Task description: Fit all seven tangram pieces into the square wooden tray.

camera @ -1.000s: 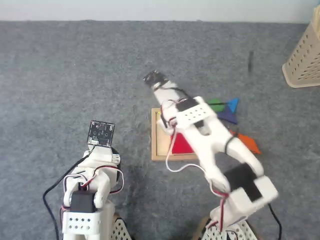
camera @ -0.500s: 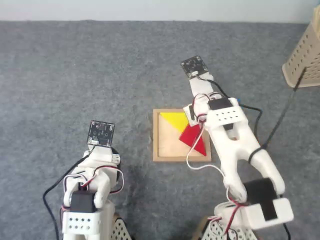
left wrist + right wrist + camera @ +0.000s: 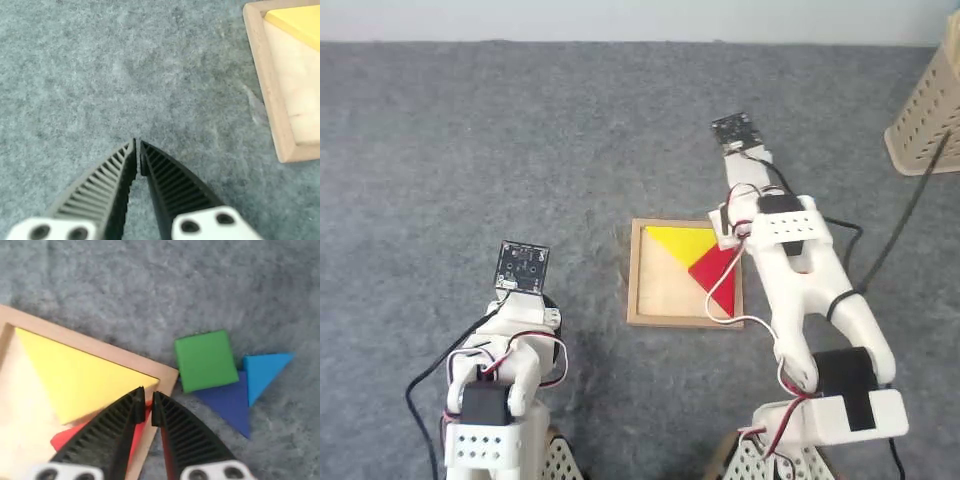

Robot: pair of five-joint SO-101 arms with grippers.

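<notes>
Wooden tray [image 3: 633,275]: centre of grey carpet [image 3: 470,140] in the high view; yellow triangle [image 3: 682,243] seated at its 12 o'clock, red triangle [image 3: 717,268] at 3 o'clock, touching. Green square [image 3: 206,360], dark blue triangle [image 3: 230,402], light blue triangle [image 3: 262,372]: clustered just outside a tray corner, edges touching. Right gripper [image 3: 145,397]: over that corner's rim; jaws narrow, nothing between. Left gripper [image 3: 137,145]: above carpet, at the tray's 8 o'clock; jaws all but together, empty.

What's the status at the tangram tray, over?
Left gripper shut, over carpet. Right gripper shut, above wooden tray corner. Yellow triangle, red triangle in tray; green square, dark blue triangle, light blue triangle outside. Nothing blocking.
</notes>
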